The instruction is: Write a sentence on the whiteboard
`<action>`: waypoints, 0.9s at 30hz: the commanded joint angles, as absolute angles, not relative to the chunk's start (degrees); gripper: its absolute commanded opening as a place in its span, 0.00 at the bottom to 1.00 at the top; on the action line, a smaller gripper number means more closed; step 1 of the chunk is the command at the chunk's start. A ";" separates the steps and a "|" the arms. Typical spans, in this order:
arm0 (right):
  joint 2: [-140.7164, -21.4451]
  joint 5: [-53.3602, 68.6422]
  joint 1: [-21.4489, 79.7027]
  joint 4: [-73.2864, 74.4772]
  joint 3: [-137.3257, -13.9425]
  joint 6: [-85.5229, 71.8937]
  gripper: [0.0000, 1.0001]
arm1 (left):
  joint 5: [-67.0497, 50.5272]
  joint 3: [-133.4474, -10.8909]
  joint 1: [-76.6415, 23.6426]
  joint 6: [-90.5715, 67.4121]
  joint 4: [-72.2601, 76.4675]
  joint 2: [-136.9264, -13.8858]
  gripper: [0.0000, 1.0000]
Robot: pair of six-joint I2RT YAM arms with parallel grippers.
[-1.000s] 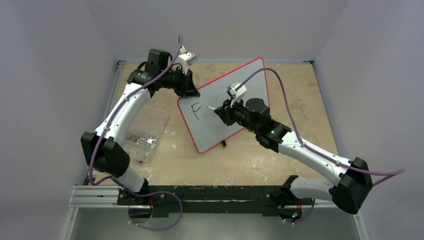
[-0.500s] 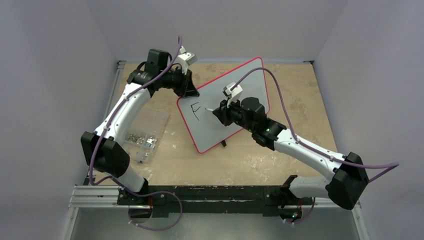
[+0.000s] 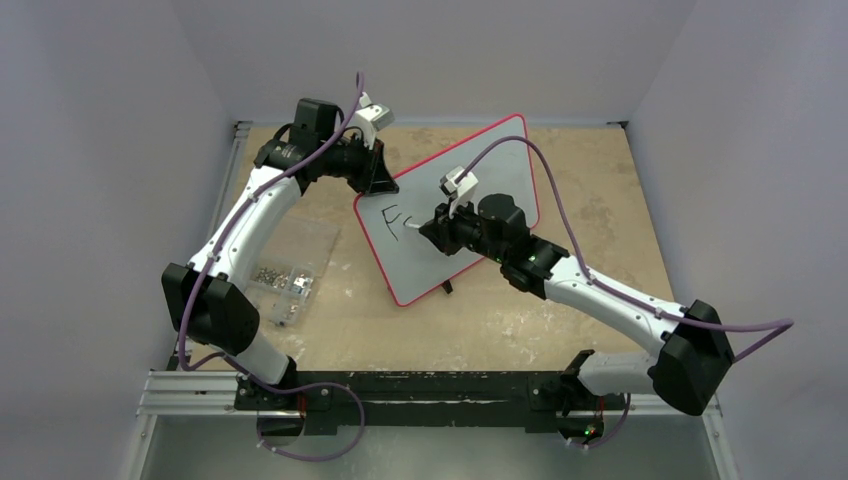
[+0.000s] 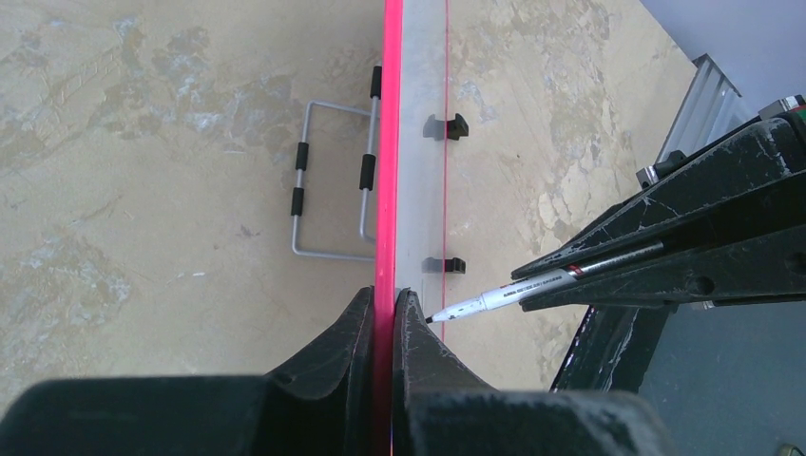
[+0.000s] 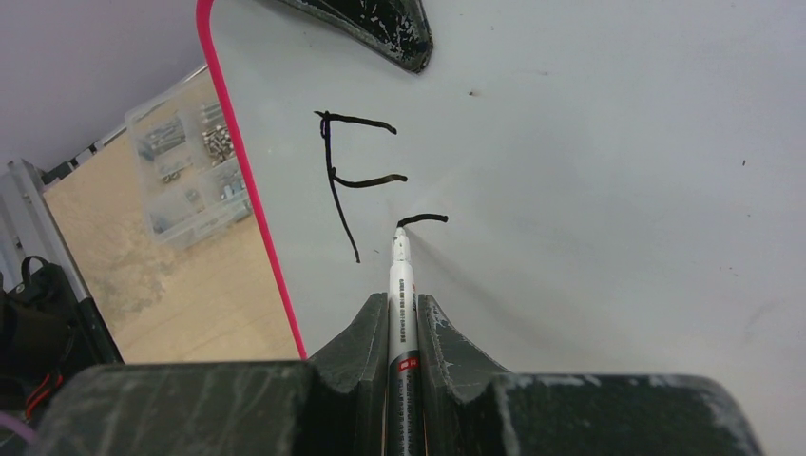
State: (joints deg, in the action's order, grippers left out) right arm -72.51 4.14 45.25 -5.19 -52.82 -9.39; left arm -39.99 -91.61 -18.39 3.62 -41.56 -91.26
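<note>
The whiteboard (image 3: 500, 165) stands tilted on the table, white with a thin red rim. My left gripper (image 3: 384, 184) is shut on its upper left edge; in the left wrist view the red rim (image 4: 388, 142) runs between the closed jaws of this gripper (image 4: 384, 294). My right gripper (image 3: 430, 226) is shut on a white marker (image 5: 402, 275), whose tip touches the board face (image 5: 618, 142). The sentence (image 5: 340, 180) stands as a black "F" with a short curved stroke (image 5: 423, 219) beside it at the marker tip. The marker (image 4: 504, 296) also shows from the left wrist.
A clear plastic box of small metal parts (image 3: 285, 272) lies left of the board. Behind the board, a wire stand (image 4: 333, 190) with black sleeves rests on the table. Black feet (image 4: 445, 125) clip the board's lower edge. Grey walls enclose the table.
My right gripper has moved left along the board with the marker, and a short new stroke has appeared right of the "F". The left arm and the board have stayed put.
</note>
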 commanded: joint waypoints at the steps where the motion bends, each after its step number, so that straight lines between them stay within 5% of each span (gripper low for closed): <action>1: -73.20 3.60 45.02 -5.42 -53.37 -9.01 0.00 | -34.59 -91.43 -18.54 5.98 -39.62 -89.66 0.00; 27: -71.43 -4.31 45.02 -2.41 -55.27 -8.68 0.00 | -34.80 -91.49 -18.55 5.92 -39.62 -89.47 0.00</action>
